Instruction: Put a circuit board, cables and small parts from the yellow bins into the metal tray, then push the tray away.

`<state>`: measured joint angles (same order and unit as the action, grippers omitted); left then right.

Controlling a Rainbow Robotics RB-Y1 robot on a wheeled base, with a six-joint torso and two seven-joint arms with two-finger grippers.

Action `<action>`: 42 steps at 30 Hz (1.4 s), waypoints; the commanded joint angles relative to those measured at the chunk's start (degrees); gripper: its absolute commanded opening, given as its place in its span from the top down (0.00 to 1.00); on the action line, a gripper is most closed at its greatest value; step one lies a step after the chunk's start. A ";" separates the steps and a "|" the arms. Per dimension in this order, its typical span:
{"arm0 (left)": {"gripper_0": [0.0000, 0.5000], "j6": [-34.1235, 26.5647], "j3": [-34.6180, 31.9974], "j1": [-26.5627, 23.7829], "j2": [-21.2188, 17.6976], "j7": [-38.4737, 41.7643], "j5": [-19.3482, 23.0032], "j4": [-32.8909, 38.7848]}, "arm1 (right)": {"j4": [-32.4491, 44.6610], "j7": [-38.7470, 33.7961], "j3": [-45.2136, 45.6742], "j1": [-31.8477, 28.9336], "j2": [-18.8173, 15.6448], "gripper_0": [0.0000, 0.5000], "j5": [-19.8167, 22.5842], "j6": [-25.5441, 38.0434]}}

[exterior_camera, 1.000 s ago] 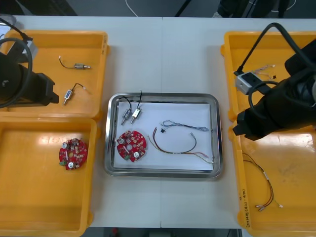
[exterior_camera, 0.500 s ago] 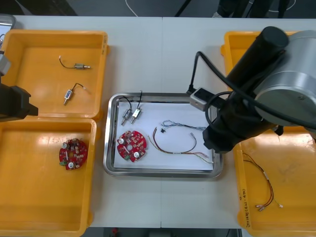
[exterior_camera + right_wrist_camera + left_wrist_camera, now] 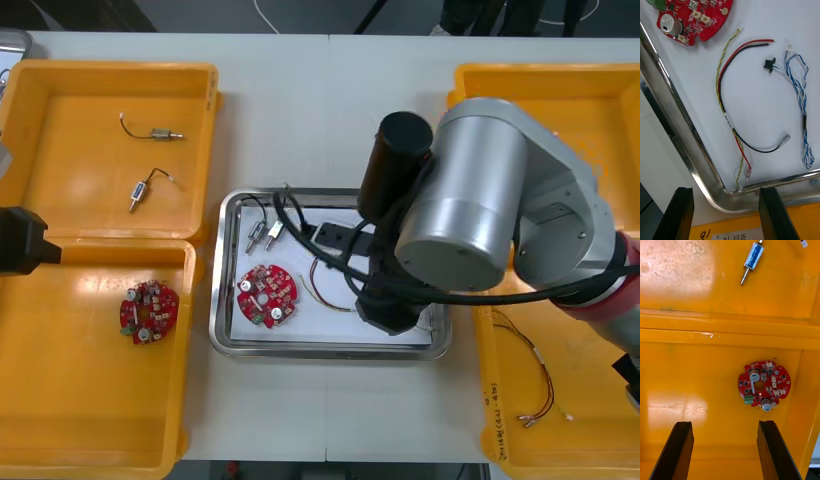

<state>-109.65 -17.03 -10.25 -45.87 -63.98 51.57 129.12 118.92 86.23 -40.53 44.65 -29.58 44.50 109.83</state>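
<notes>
The metal tray (image 3: 228,300), white inside, lies between the yellow bins. It holds a red circuit board (image 3: 267,294), two small metal parts (image 3: 262,234) and cables. My right arm (image 3: 480,220) reaches over the tray's right half. In the right wrist view my right gripper (image 3: 726,217) stands open above the tray's corner rim (image 3: 711,183). Beyond its fingers lie the red and yellow cable (image 3: 725,112), the blue and white cable (image 3: 801,93) and the circuit board (image 3: 692,15). My left gripper (image 3: 726,453) hangs open over the near left bin, short of another circuit board (image 3: 763,384).
The far left bin (image 3: 200,110) holds two small metal parts (image 3: 160,133). A second circuit board (image 3: 148,310) lies in the near left bin. A red, black and yellow cable (image 3: 535,380) lies in the near right bin. My left arm (image 3: 20,240) sits at the table's left edge.
My right arm has swung from over the right bins to over the tray's right half. My left arm has drawn back toward the left edge.
</notes>
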 commanded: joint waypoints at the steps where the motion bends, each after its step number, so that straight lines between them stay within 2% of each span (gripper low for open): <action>1: 0.00 -0.35 -1.95 2.16 -3.18 -5.81 0.20 1.84 | 0.35 -0.45 -6.05 2.98 3.65 0.00 -2.67 -0.23; 9: 0.00 -0.35 -1.95 3.83 -4.14 -6.34 0.72 1.84 | -1.23 1.13 -10.71 3.16 4.71 0.00 -2.67 -4.72; 13: 0.00 -0.35 -2.04 4.19 -4.32 -6.34 1.34 1.84 | -3.43 6.67 -10.88 3.16 4.88 0.00 -2.40 -6.74; 23: 0.00 -0.35 -1.95 4.54 -4.41 -6.34 1.25 1.84 | -7.38 15.28 -10.97 3.25 5.85 0.00 -2.49 -8.49; 27: 0.00 -0.35 -1.95 4.54 -4.41 -6.34 1.25 1.84 | -7.56 14.93 -12.81 3.25 6.20 0.00 -3.63 -8.67; 32: 0.00 -0.35 -1.95 4.54 -4.41 -6.34 1.25 1.84 | -7.65 14.31 -16.59 3.16 7.35 0.00 -7.06 -9.64; 36: 0.00 -0.35 -1.95 4.54 -4.41 -6.34 1.25 1.84 | -7.65 13.79 -17.65 3.16 7.79 0.00 -7.15 -9.55; 42: 0.00 -0.35 -1.95 4.54 -4.41 -6.34 1.25 1.84 | -7.65 13.00 -20.90 3.16 8.05 0.00 -9.61 -9.90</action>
<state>-109.65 -17.22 -6.69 -47.80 -64.18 52.36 129.24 110.71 100.19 -59.11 45.90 -23.15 36.16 100.73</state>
